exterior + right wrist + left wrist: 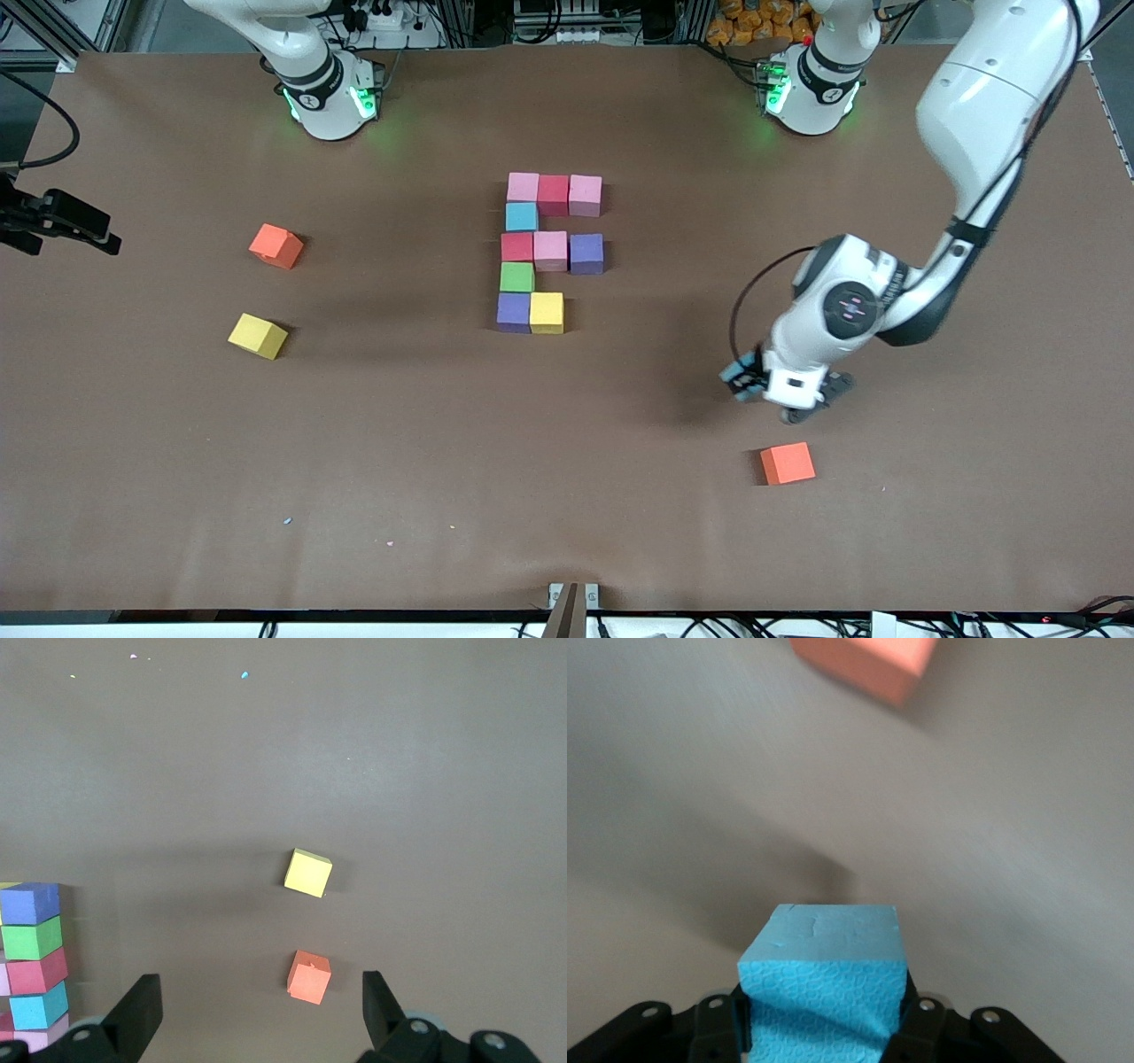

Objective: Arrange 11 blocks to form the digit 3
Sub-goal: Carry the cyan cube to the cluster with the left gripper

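Note:
Ten blocks form a partial digit 3 (549, 252) mid-table: pink (523, 186), red (553, 193) and pink in the row nearest the robots' bases, then sky-blue, a red-pink-purple row, green (516, 277), and purple with yellow (547, 312) nearest the front camera. My left gripper (749, 381) hangs over the table toward the left arm's end, shut on a sky-blue block (824, 974), close above an orange cube (788, 462). My right gripper (261, 1019) stands open, high over the table; its fingers show at the left edge of the front view.
A loose orange cube (276, 245) and a loose yellow cube (258, 336) lie toward the right arm's end; both show in the right wrist view, yellow (308, 873) and orange (309, 977). The brown table (443, 461) stretches wide toward the front camera.

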Controlling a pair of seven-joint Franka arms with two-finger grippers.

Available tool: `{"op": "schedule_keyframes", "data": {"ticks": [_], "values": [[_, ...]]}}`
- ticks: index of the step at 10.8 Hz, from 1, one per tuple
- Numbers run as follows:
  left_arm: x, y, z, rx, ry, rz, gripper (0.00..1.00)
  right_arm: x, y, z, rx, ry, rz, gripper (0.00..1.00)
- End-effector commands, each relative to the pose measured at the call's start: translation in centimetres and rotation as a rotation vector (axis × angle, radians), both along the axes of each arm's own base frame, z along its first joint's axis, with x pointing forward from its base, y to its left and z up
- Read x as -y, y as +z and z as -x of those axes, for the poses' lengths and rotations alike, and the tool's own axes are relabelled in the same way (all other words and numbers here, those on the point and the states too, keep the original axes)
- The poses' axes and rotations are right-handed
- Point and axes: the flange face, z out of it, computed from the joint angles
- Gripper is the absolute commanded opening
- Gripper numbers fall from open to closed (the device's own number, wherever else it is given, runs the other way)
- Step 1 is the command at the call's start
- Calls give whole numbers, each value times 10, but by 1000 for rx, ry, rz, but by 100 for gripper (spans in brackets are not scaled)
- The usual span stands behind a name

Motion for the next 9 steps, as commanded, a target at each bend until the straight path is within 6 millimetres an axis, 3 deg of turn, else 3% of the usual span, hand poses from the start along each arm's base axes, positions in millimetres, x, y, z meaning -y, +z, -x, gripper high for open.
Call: {"op": "schedule_keyframes", "data": {"ticks": [1, 2, 4, 9], "values": [[74, 16, 26, -13, 208, 8, 10, -2, 3, -1, 5, -3, 3, 100], [103, 21, 37, -14, 287, 19, 10, -2, 3, -1, 6, -3, 3, 100], [142, 22, 62, -46, 416, 30, 10, -2, 3, -1, 6, -3, 3, 100], [192, 17, 90, -149, 806, 58, 13, -3, 0, -3, 0, 0, 3, 100]]}}
